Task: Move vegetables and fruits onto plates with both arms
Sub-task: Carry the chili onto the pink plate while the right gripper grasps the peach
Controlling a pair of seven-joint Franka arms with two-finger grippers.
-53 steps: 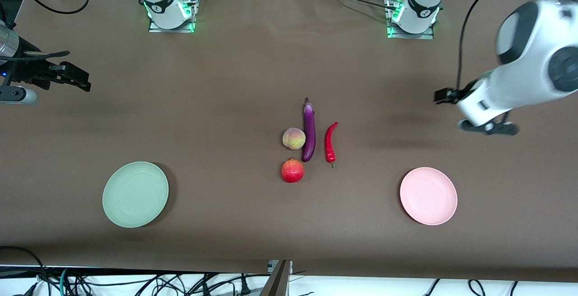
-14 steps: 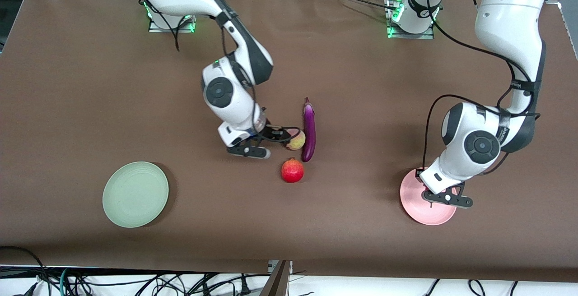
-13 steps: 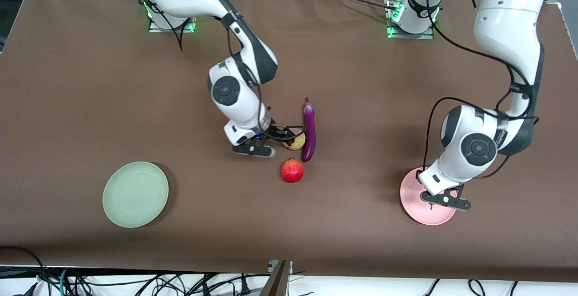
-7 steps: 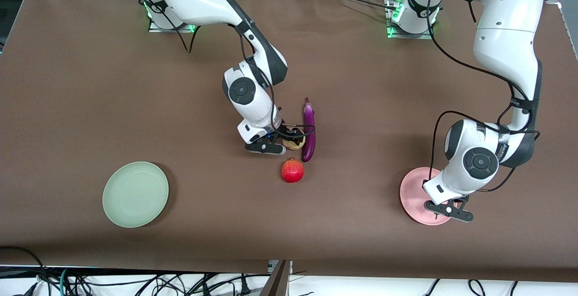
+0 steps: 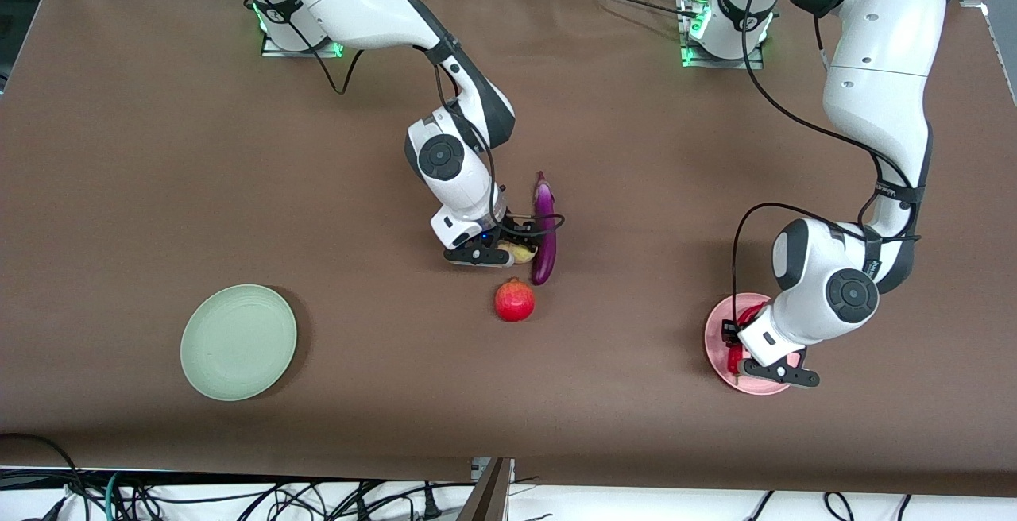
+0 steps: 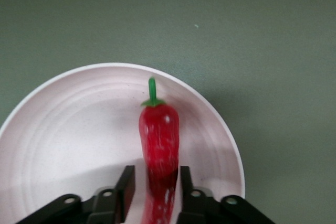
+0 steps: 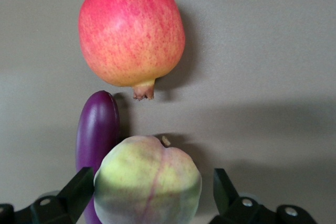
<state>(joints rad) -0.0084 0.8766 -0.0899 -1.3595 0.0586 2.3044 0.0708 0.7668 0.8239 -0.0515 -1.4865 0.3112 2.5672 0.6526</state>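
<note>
My left gripper (image 5: pixel 739 346) is low over the light pink plate (image 5: pixel 715 329), at the left arm's end of the table. In the left wrist view its fingers (image 6: pixel 156 171) are open, with the red chili pepper (image 6: pixel 158 129) lying on the plate (image 6: pixel 68 129) between them. My right gripper (image 5: pixel 512 249) is down at the peach (image 5: pixel 522 252); its open fingers (image 7: pixel 152 177) straddle the peach (image 7: pixel 147 182) with a gap on one side. The purple eggplant (image 5: pixel 545 227) lies touching the peach. The pomegranate-like red fruit (image 5: pixel 515 301) sits nearer the front camera.
The mint green plate (image 5: pixel 238 341) sits bare toward the right arm's end of the table. The eggplant (image 7: pixel 97 129) lies right beside one right finger, and the red fruit (image 7: pixel 131 30) is just ahead of the gripper. Brown cloth covers the table.
The right gripper moved over the peach and came down around it. The left gripper carried the chili to the pink plate, lowered and opened; the chili now lies on the plate.
</note>
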